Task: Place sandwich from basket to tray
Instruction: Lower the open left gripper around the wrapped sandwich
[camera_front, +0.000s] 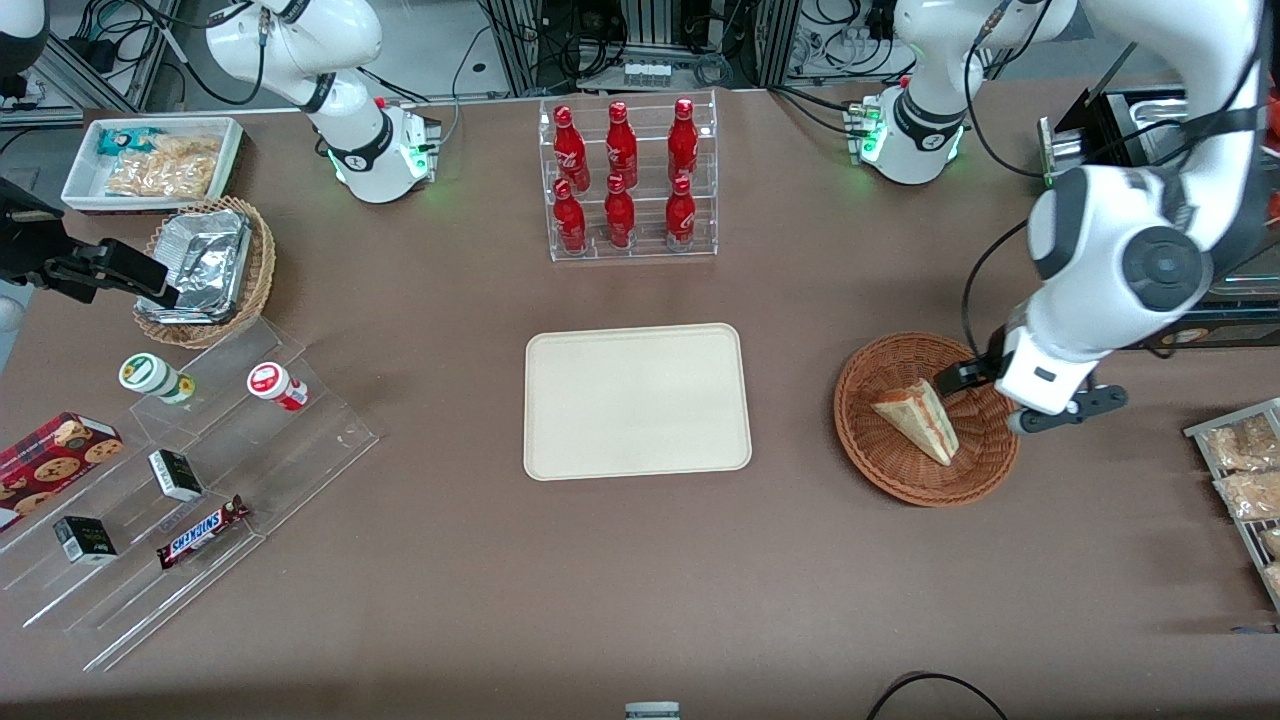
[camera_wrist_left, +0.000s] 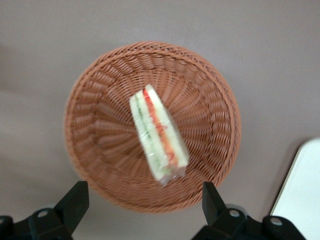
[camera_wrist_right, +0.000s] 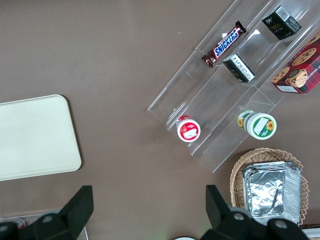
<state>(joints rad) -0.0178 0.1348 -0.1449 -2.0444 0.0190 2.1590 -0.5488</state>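
Candy bar (camera_front: 203, 532): glossy brown wrapper, long and flat, on a clear stepped acrylic rack (camera_front: 190, 480) toward the parked arm's end.
Small boxes (camera_front: 85, 538): two dark cartons on the same rack, with a red cookie box (camera_front: 50, 458) beside them.
Cups (camera_front: 155, 378): two round lidded tubs, one green-labelled and one red, lying on the rack's upper steps.
Table (camera_front: 640, 580): matte brown surface.
Tray (camera_front: 636, 401): smooth cream-beige rectangle with rounded corners and a low rim, bare, at the table's middle.
Basket (camera_front: 890, 470): round, shallow, reddish-brown woven wicker with a ribbed radial weave, well apart from the tray, toward the working arm's end.
Sandwich (camera_front: 918, 418): triangular wedge of white bread in clear film, pink-red and pale green layers showing along its cut face, lying in the basket near its centre.
Gripper (camera_wrist_left: 145, 200): black, angular fingers spread wide and holding nothing, hovering above the basket, with the sandwich between the two tips in the wrist view.
Bottles (camera_front: 623, 172): six shiny red bottles upright in a clear two-tier stand at the table's back edge.
Foil containers (camera_front: 200, 262): crinkled silver, stacked in a tan wicker basket (camera_front: 255, 290).
White bin (camera_front: 80, 165): rectangular, holding snack packets, at the back corner.
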